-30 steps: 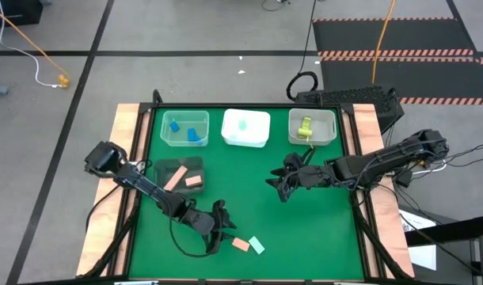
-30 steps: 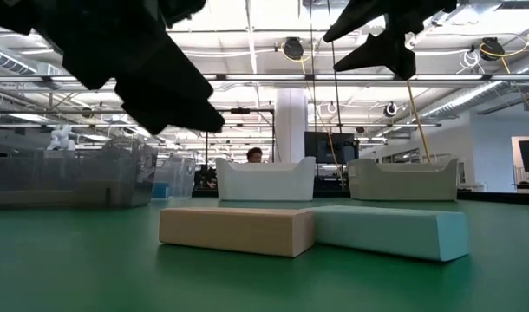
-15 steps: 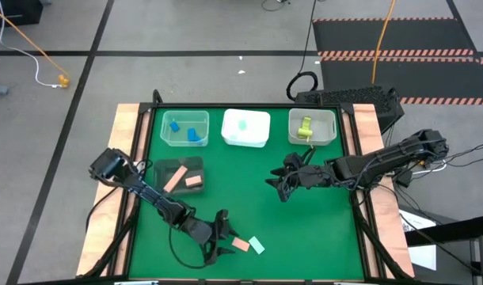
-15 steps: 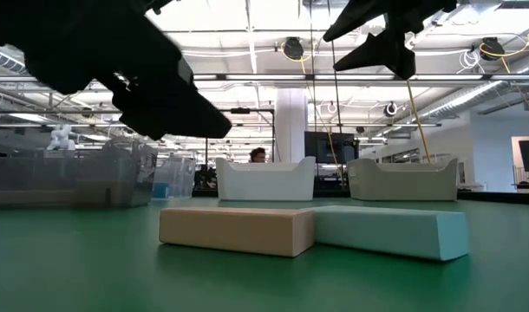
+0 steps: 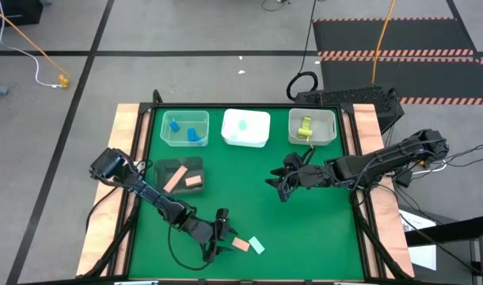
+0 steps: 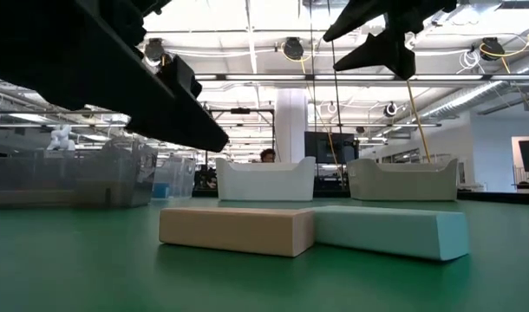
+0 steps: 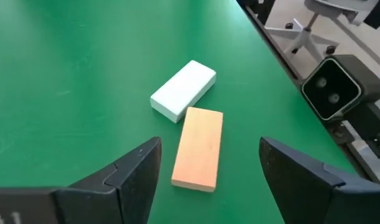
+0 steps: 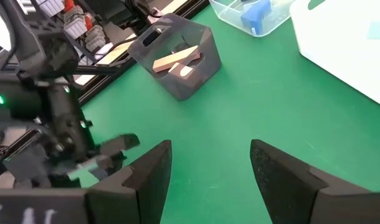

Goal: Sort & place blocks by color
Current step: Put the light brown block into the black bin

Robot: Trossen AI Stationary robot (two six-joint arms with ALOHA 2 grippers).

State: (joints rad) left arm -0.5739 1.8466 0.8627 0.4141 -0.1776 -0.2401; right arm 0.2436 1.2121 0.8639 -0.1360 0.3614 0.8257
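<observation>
A salmon pink bar (image 5: 241,245) and a pale mint bar (image 5: 256,245) lie flat and touching on the green mat near the table's near edge; both show in the left wrist view (image 7: 199,148) (image 7: 183,90) and the low view (image 6: 237,230) (image 6: 390,230). My left gripper (image 5: 220,235) hovers open just left of the pink bar, its fingers above the mat and not yet either side of it. My right gripper (image 5: 279,188) hangs open above the mat's middle right, holding nothing. Other blocks sit in the bins.
Along the far edge stand a clear bin with blue blocks (image 5: 185,128), a white bin with a mint block (image 5: 246,127) and a clear bin with a yellow-green block (image 5: 312,127). A dark clear bin with pink bars (image 5: 178,176) sits at left. A camera (image 7: 332,89) stands at the near edge.
My left gripper has moved toward the table's near edge and slightly right, closing in on the pink bar and coming lower. The blocks and my right arm have stayed put.
</observation>
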